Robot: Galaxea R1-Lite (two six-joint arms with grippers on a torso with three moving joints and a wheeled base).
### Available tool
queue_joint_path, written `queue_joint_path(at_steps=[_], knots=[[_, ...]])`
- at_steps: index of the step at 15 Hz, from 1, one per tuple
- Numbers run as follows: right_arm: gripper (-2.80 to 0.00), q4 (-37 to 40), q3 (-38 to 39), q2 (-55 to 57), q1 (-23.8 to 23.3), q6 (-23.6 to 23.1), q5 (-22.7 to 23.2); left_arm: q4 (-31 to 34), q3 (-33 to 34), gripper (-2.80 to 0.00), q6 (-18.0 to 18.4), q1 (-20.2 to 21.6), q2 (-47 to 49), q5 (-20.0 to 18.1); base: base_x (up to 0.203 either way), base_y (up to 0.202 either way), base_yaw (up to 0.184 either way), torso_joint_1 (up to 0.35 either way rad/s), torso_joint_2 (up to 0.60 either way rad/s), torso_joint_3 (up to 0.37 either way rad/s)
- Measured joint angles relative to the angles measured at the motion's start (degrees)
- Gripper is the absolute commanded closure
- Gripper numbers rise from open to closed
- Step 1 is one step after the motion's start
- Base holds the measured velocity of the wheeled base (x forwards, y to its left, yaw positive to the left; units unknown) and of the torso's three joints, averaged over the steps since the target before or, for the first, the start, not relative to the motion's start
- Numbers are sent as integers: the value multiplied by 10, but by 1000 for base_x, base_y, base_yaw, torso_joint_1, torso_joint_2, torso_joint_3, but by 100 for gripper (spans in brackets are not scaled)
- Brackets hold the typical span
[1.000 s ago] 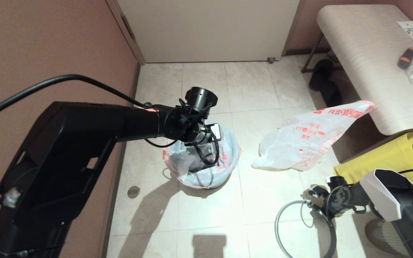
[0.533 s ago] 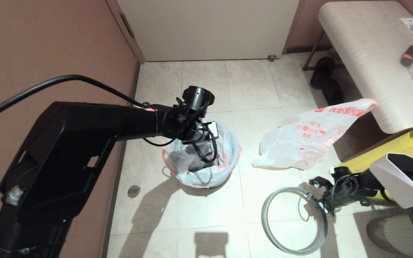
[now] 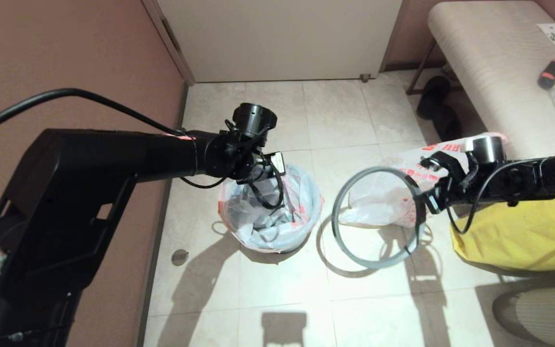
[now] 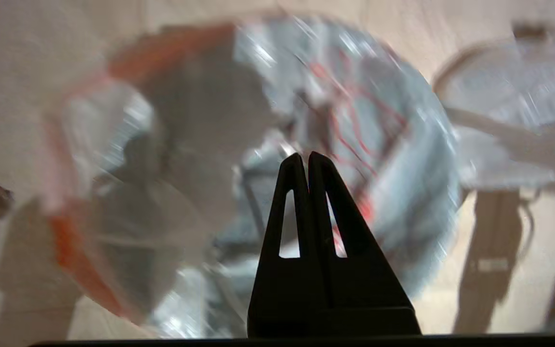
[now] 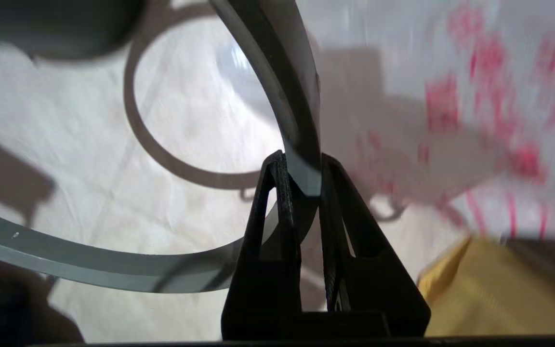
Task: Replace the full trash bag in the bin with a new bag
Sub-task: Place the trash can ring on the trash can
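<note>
The stiff, light hoop (image 3: 374,217) is clamped at its rim by the right tool (image 3: 430,200), mid-frame; the left tool (image 4: 305,156), pressed together, is held over the bin (image 3: 271,212).

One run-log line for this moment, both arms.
left gripper: shut, above bagged round black bin | right gripper: shut on thin grey hoop, hoop off the floor | lumpy white red-print bag: on floor
</note>
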Motion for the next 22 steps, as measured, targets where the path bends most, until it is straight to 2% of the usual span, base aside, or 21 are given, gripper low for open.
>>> queue_joint_path(at_steps=[2, 4, 5, 8, 9, 15, 18, 22], knots=[[0, -39, -68, -7, 68, 73, -26, -26, -4, 0, 12, 11, -1, 32, 0, 0, 0, 0, 0, 0], [0, -88, -111, 0, 145, 156, -91, -38, -4, 0, 26, 14, -2, 57, 0, 0, 0, 0, 0, 0], [0, -102, -124, 2, 172, 171, -124, -40, -4, 0, 27, 19, -3, 59, 0, 0, 0, 0, 0, 0], [0, -113, -148, 22, 237, 174, -213, -42, -4, 0, 27, 21, -11, 60, 0, 0, 0, 0, 0, 0], [0, -115, -152, 28, 247, 174, -224, -45, -5, 0, 29, 29, -14, 67, 0, 0, 0, 0, 0, 0], [0, -110, -147, 48, 280, 173, -228, -167, -5, 0, 59, 66, -39, 142, 0, 0, 0, 0, 0, 0], [0, -109, -143, 56, 289, 170, -229, -200, -4, 0, 67, 83, -57, 150, 0, 0, 0, 0, 0, 0], [0, -110, -149, 71, 303, 171, -246, -194, -1, 0, 67, 90, -69, 147, 0, 0, 0, 0, 0, 0]])
